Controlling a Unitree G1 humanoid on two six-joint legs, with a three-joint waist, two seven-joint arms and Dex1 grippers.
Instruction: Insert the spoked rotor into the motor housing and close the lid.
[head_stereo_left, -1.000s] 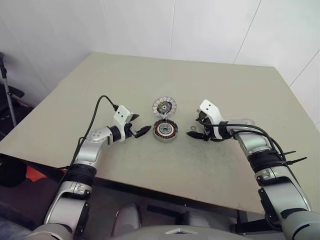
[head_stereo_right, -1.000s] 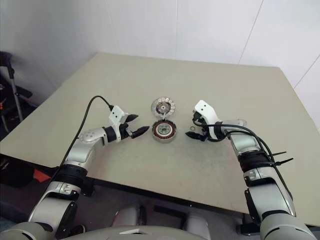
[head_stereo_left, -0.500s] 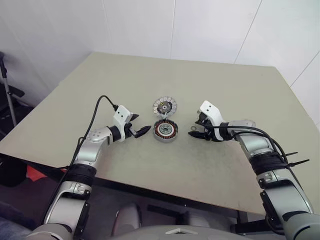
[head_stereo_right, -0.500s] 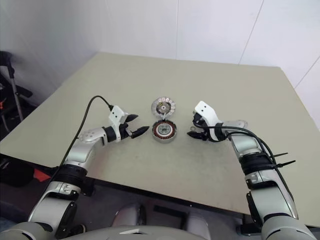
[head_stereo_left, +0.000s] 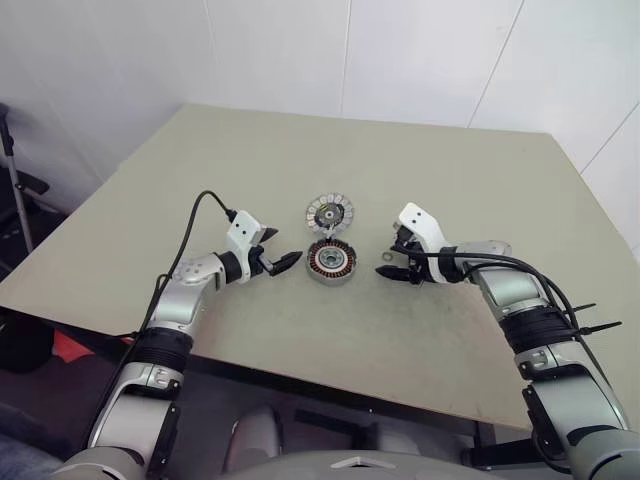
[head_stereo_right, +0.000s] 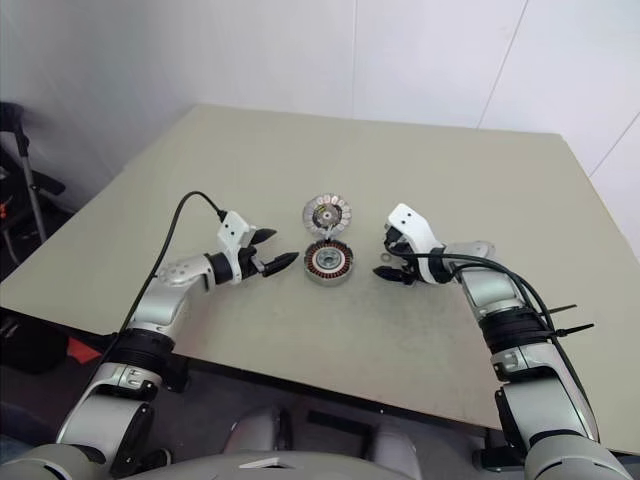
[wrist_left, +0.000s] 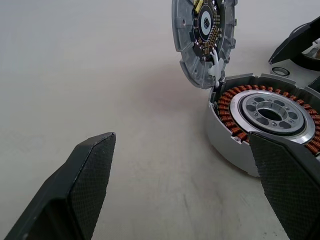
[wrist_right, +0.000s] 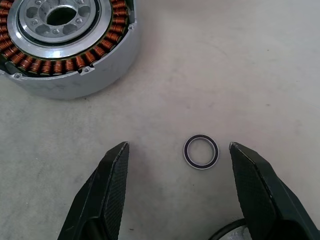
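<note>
Between right pincer (wrist_right: 175, 192) fingers, small ring (wrist_right: 201, 151), bare table (wrist_right: 240, 60) around

You find no readable text, numbers or brand names here. The lid's (wrist_left: 204, 40) inner circuit board carries one small white emblem on its dark centre chip, too small to read.

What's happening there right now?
Both grippers open, empty. Round grey motor housing with copper windings open, ribbed silver lid flipped back. Small metal ring between right fingers.
</note>
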